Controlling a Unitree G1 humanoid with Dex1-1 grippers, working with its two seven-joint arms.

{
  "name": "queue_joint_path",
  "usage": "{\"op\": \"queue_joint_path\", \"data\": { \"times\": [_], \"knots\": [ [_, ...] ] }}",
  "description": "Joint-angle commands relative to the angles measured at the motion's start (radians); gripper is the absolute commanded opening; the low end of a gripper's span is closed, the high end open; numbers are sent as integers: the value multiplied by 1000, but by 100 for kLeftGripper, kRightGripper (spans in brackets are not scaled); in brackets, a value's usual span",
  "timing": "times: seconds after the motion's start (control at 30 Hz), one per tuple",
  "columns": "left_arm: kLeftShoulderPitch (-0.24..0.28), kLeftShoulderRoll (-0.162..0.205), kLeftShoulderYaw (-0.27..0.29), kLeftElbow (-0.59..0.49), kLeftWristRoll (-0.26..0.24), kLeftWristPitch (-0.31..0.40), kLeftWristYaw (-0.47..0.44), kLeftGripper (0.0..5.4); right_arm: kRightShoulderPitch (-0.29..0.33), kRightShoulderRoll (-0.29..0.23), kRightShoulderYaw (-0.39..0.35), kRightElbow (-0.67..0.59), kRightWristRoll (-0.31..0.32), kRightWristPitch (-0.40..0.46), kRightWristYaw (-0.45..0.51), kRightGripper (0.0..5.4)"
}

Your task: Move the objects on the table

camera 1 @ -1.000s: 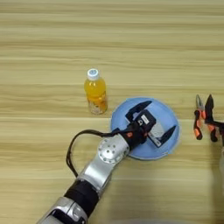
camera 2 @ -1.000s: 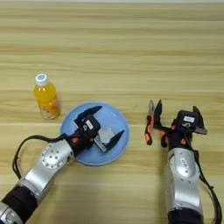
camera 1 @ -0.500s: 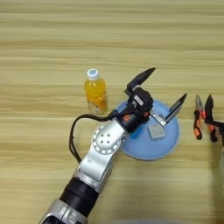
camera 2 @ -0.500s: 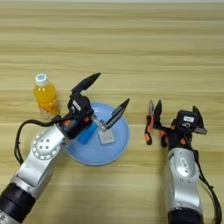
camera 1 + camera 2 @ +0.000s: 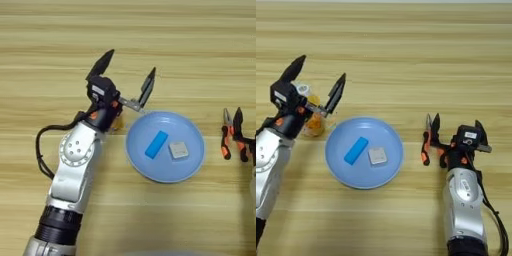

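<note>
Fingers of the left gripper (image 5: 126, 75) are spread wide and released above the orange-drink bottle (image 5: 313, 125), which stands mostly hidden behind the wrist toward the table's (image 5: 150, 30) left edge, just beside the light-blue plate (image 5: 192, 165); no label can be read on it. On the plate lie a blue bar (image 5: 156, 144) and the pale grey square block (image 5: 178, 149), close together but apart. Toward the right edge, the right gripper (image 5: 453, 131) rests with fingers spread, grasping nothing.

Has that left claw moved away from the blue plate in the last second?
Yes. The left gripper, open, has moved off the plate toward its upper left, over the bottle.
</note>
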Motion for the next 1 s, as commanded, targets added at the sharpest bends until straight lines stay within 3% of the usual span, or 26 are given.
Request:
{"op": "queue_joint_path", "data": {
  "times": [0.03,0.33,0.43,1.0],
  "knots": [
    [4,37,104,-28,-30,16,35,538,-13,1,0,8,2,-1,-2,540],
    [-26,105,283,78,-34,-13,94,538,-16,1,1,10,-1,-1,-3,540],
    [-40,126,327,180,-18,-38,109,538,-8,0,3,-4,-5,0,-4,540],
    [-125,152,398,607,-19,-151,128,538,34,2,27,-102,-40,25,-10,540]
  ]
}}
